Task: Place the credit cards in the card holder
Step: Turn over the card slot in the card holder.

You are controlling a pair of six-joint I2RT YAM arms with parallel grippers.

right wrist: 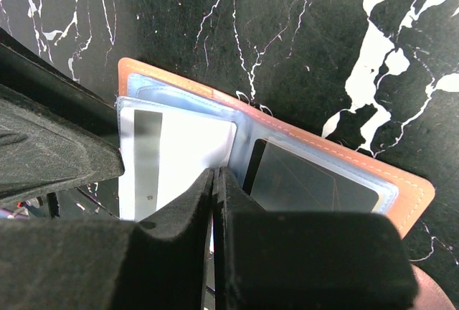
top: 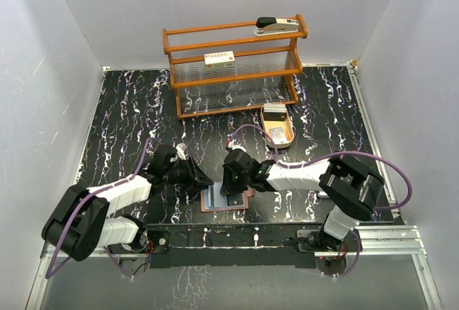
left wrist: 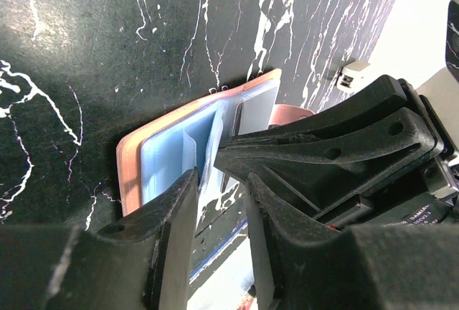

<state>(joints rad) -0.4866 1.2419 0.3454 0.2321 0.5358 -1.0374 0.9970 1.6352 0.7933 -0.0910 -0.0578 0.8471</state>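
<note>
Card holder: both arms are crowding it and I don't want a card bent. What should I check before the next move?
1. Holder open and flat on the table: ok.
2. White card lying over one half of the holder: ok.
3. White card's edge actually inside a pocket: cannot tell.
4. Other half's pocket filled by a dark card: ok.
5. Right gripper shut at the white card's near edge: ok. Whether it grips the card: cannot tell.
6. Left gripper jaws apart over the holder: ok. Clearance from the right gripper: cannot tell, as they sit very close.
</note>
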